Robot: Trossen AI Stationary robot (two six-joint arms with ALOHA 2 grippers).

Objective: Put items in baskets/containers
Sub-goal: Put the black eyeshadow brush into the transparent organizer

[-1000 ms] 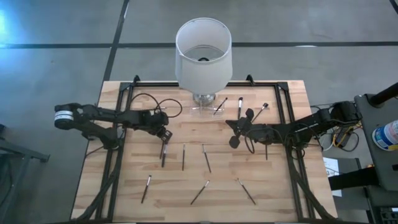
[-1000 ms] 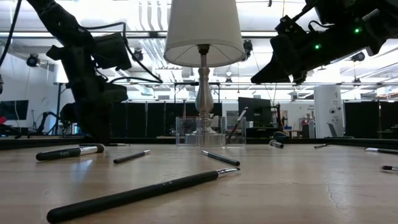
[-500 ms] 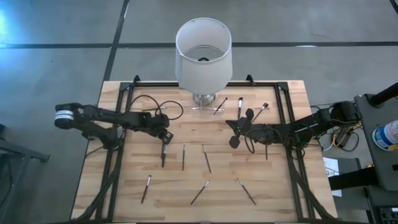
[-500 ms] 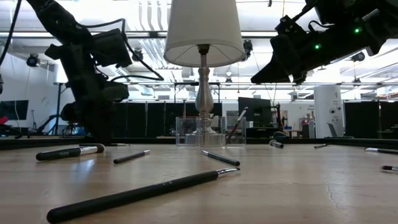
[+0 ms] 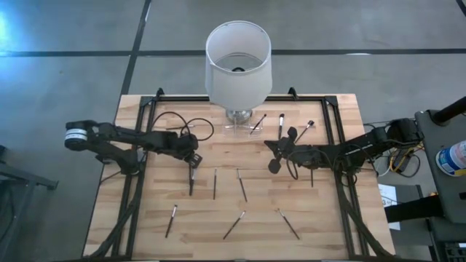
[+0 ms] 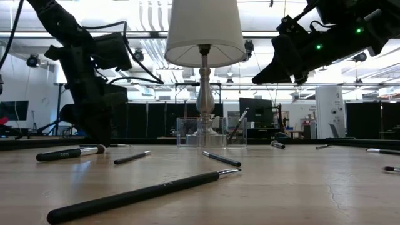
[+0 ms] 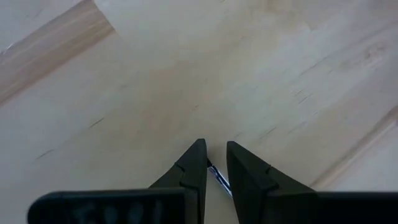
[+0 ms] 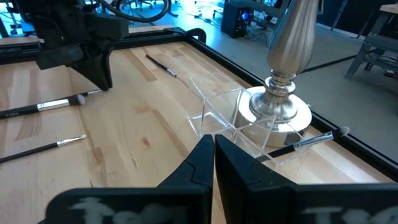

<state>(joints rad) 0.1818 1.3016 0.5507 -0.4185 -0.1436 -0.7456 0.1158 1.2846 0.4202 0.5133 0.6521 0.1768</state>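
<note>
Brushes (image 5: 191,179) lie scattered across the lower middle of the high view, and the clear holder (image 5: 238,124) sits at the lamp's (image 5: 238,62) foot, upper centre, one brush (image 5: 257,123) already leaning in it. My left claw (image 5: 193,161) is down on the table (image 5: 320,218) left of centre, fingers nearly together, not yet gripping the tip of the brush that lies just below it. So I judge the step to be the pickup. Next I need to grip it, lift it clear and carry it up and right to the holder. My right claw (image 5: 275,154) waits right of centre, fingers pressed together on nothing.
</note>
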